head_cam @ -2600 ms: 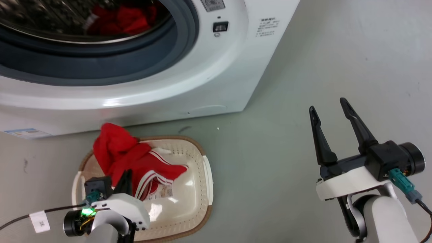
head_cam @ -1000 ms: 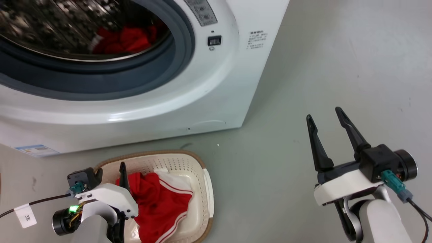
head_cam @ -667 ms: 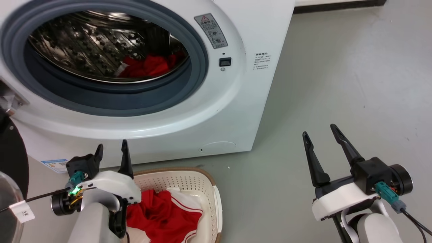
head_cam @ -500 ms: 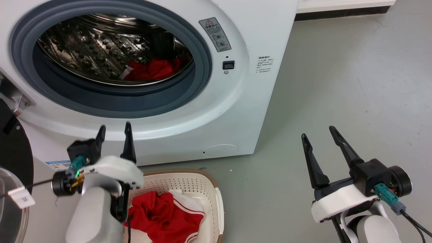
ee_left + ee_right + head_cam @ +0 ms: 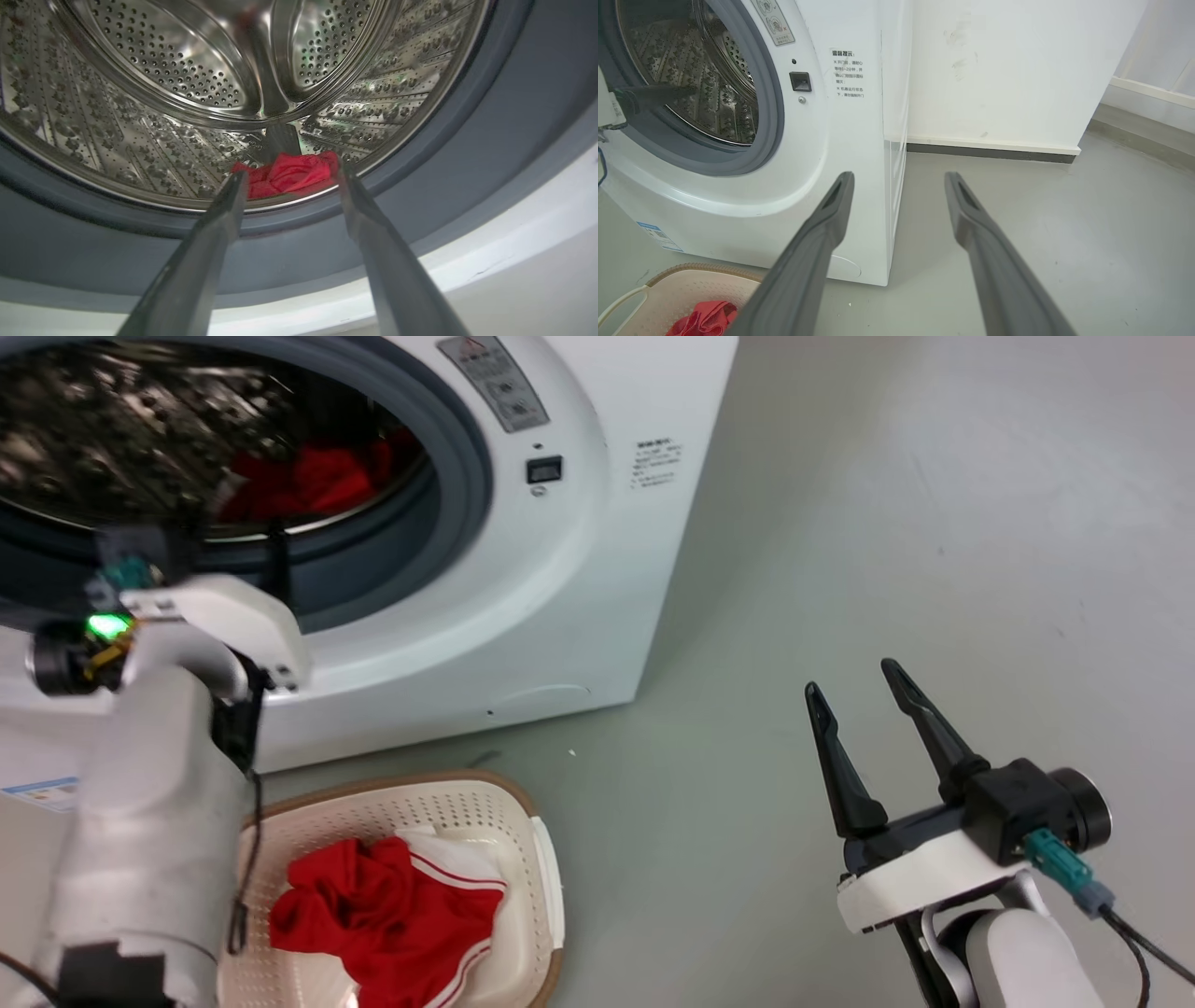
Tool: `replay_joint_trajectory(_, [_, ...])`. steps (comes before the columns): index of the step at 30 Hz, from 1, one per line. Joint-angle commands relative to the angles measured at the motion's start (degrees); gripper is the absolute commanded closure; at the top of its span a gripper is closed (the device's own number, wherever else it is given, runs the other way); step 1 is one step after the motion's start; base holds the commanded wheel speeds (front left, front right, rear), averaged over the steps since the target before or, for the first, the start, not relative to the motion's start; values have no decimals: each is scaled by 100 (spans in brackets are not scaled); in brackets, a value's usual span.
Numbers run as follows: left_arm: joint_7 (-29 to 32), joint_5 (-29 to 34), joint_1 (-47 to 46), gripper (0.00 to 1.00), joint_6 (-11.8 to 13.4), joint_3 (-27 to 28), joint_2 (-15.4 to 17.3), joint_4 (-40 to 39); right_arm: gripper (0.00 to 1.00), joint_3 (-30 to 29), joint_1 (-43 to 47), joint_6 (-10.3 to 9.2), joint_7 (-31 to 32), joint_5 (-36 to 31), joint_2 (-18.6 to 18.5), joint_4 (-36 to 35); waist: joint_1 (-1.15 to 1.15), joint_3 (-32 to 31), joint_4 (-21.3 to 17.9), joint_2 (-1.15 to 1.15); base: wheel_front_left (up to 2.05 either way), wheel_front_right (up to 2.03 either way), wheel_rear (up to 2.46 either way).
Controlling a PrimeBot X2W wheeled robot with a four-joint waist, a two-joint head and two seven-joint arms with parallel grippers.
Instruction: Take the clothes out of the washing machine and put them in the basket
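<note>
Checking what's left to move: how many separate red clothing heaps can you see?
2. One red heap lies in the basket; the other red heap sits low in the washing machine drum, just ahead of the open left gripper. Either may hide more pieces.

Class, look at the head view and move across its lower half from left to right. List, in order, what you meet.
left forearm → basket holding red clothes → grey floor → right gripper, fingers apart
</note>
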Motion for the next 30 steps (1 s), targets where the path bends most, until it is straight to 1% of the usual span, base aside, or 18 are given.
replay_joint_trajectory(1, [68,-19,-318,0,-13,11,138,189,0,17,-153,-4,-81,67,9,35,0,394,-319,0,0,0,0])
replay_joint_trajectory(8, [486,91,-1406,0,-28,-89,634,726,0,182,-469,-4,-295,362,9,156,0,1152,-729,0,0,0,0])
replay_joint_trajectory(10, [666,132,-1720,0,-41,-142,807,842,0,250,-558,-4,-341,414,10,195,0,1353,-846,0,0,0,0])
replay_joint_trajectory(15, [1316,217,-2421,0,-91,-347,1122,1041,0,393,-732,-4,-429,591,11,257,0,1783,-1099,0,0,0,0])
replay_joint_trajectory(16, [1316,217,-2421,0,-91,-347,1122,1041,0,393,-732,-4,-429,591,11,257,0,1783,-1099,0,0,0,0])
replay_joint_trajectory(19, [1733,221,-2836,0,-114,-439,1262,1098,0,468,-815,-4,-450,679,11,245,0,2009,-1215,0,0,0,0])
replay_joint_trajectory(24, [2388,229,-3498,0,-128,-637,1424,1096,0,570,-889,-4,-459,809,11,-5,0,2337,-1354,0,0,0,0])
replay_joint_trajectory(30, [3466,122,-4115,0,-136,-913,1505,1176,0,684,-878,-5,-462,925,11,-173,0,2573,-1496,0,0,0,0])
